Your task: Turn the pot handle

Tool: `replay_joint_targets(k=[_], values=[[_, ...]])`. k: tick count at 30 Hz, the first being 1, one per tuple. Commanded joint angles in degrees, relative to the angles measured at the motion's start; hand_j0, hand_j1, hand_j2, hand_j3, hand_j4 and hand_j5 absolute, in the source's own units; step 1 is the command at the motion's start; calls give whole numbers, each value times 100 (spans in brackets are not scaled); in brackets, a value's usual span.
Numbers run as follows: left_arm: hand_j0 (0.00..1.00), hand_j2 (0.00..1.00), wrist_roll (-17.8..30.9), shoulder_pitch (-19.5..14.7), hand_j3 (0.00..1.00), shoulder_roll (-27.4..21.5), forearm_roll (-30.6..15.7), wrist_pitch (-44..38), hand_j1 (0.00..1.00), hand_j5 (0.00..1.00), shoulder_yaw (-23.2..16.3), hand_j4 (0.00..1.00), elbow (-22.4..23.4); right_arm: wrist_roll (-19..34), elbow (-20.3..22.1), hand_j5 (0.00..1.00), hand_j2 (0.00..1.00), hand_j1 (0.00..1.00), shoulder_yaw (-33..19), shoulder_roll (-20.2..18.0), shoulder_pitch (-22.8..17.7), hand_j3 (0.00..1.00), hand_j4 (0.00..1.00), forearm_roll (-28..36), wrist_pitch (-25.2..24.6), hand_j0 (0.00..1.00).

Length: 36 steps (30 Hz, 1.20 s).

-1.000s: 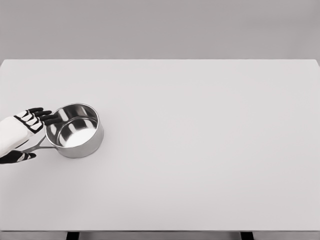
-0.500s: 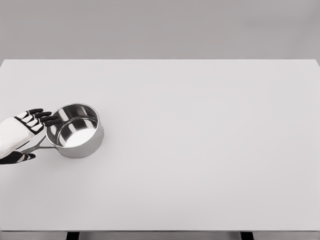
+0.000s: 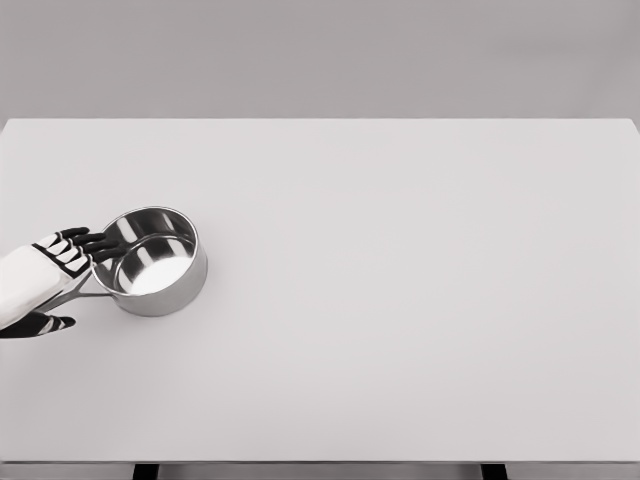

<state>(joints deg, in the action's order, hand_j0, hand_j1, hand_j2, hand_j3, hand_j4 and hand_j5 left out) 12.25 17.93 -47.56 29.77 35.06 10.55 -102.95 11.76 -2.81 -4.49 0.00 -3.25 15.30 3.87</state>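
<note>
A shiny steel pot [image 3: 150, 262] stands on the left side of the white table [image 3: 400, 300]. Its thin handle [image 3: 80, 293] points to the lower left and runs under my left hand [image 3: 64, 282]. The hand comes in from the left edge. Its black fingers [image 3: 98, 245] are stretched out and reach the pot's near rim. The thumb [image 3: 45, 323] lies apart on the other side of the handle. The handle sits between fingers and thumb without being clasped. The right arm is out of view.
The table's front edge runs along the bottom of the picture, with dark legs showing below it. A plain grey wall stands behind the table.
My left hand has sunk a little toward the handle and the fingers now lie lower against the pot's rim. The pot has not moved.
</note>
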Motion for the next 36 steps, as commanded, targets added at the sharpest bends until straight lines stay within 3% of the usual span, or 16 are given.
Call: replay_joint_targets(k=[1, 21, 27, 36], values=[[100, 100, -4, 0, 100, 1, -33, -6, 100, 100, 44, 100, 30, 1, 0, 100, 100, 100, 0, 0, 0, 100, 100, -1, 0, 100], [100, 100, 32, -26, 100, -16, 11, -6, 100, 100, 88, 100, 170, 1, 0, 100, 100, 100, 0, 0, 0, 100, 100, -1, 0, 100], [100, 100, 32, -149, 100, -43, 20, -6, 100, 100, 97, 100, 425, 1, 0, 100, 100, 100, 0, 0, 0, 100, 100, -1, 0, 100], [100, 100, 23, -290, 100, -25, -33, -6, 100, 100, 132, 100, 425, 1, 0, 100, 100, 100, 0, 0, 0, 100, 100, -1, 0, 100]])
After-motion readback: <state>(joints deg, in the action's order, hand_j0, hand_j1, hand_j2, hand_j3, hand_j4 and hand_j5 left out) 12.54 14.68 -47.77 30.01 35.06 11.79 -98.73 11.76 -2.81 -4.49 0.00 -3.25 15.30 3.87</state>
